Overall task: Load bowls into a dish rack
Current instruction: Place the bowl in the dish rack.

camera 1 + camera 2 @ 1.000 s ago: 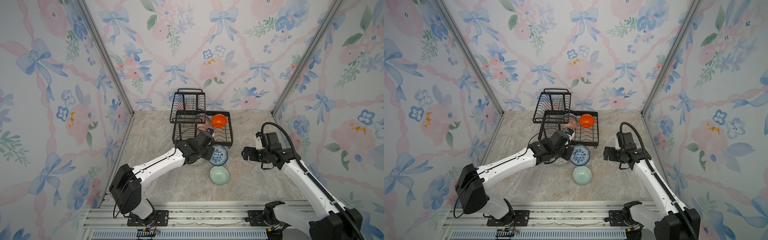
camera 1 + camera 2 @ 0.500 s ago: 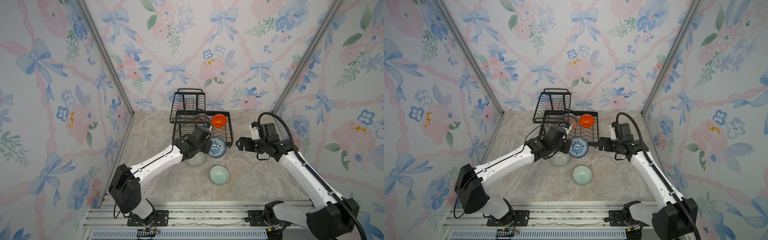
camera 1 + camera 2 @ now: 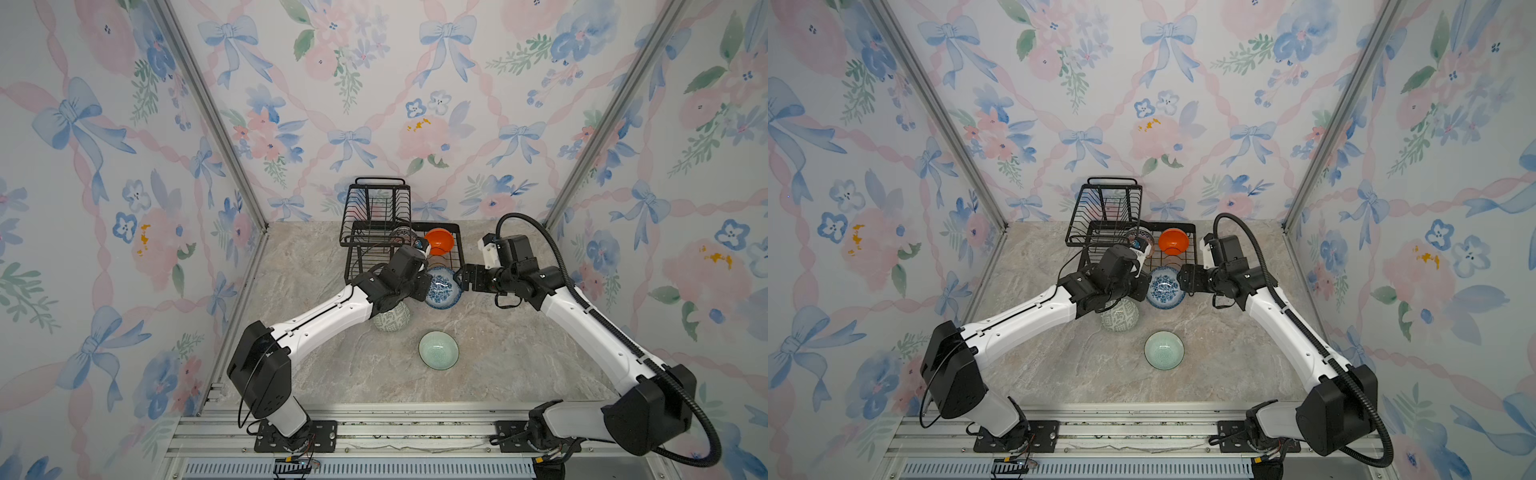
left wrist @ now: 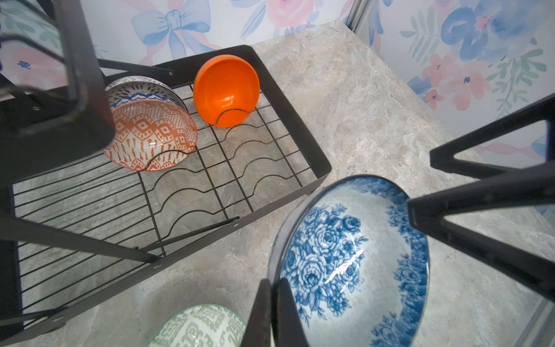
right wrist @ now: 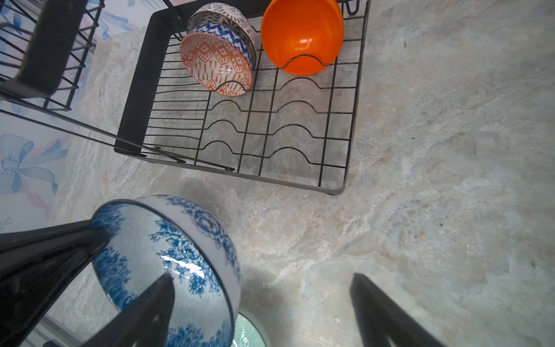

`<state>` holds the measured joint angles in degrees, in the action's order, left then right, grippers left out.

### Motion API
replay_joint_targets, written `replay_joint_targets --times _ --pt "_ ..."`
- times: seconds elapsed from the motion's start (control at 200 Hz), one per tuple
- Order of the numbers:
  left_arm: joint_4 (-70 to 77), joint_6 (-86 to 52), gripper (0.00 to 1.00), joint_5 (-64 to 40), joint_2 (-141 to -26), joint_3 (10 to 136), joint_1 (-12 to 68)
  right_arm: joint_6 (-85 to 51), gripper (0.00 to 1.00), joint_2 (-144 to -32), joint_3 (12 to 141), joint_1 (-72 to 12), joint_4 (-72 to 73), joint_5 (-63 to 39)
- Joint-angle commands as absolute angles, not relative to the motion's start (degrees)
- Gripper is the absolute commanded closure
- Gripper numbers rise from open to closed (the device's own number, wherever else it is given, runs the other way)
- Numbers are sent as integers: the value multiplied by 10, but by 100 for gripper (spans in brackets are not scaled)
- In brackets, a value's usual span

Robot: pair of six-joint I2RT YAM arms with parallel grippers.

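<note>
A blue-and-white floral bowl hangs tilted just in front of the black wire dish rack. My left gripper is shut on its near rim. My right gripper stands open at the opposite rim, one finger inside the bowl and one outside. An orange bowl and an orange-and-white geometric bowl stand in the rack's slots.
A pale green bowl sits upright on the table nearer the front. A green-patterned bowl lies upside down under my left arm. Another patterned bowl leans behind the geometric one. The raised basket stands at the rack's back left.
My left gripper has carried the floral bowl up and towards the rack. My right gripper has swung in from the right to the bowl's far rim.
</note>
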<state>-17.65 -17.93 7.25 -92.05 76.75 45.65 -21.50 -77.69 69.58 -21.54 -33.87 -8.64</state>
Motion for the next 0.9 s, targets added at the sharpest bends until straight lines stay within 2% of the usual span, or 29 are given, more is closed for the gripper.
replay_joint_targets --times 0.0,0.085,0.285,0.64,0.895 --pt "-140 -169 100 59 -922 790 449 -219 13 -786 713 -222 -327 -98" --pt "-137 -168 100 55 -924 792 447 -220 18 -794 711 -225 -324 -102" --pt "-136 -164 100 54 -927 801 442 -224 38 -807 703 -234 -319 -112" --pt "-134 -163 100 49 -933 809 439 -232 56 -817 692 -248 -305 -114" --pt "-132 -163 100 49 -930 806 439 -229 73 -821 691 -248 -306 -111"
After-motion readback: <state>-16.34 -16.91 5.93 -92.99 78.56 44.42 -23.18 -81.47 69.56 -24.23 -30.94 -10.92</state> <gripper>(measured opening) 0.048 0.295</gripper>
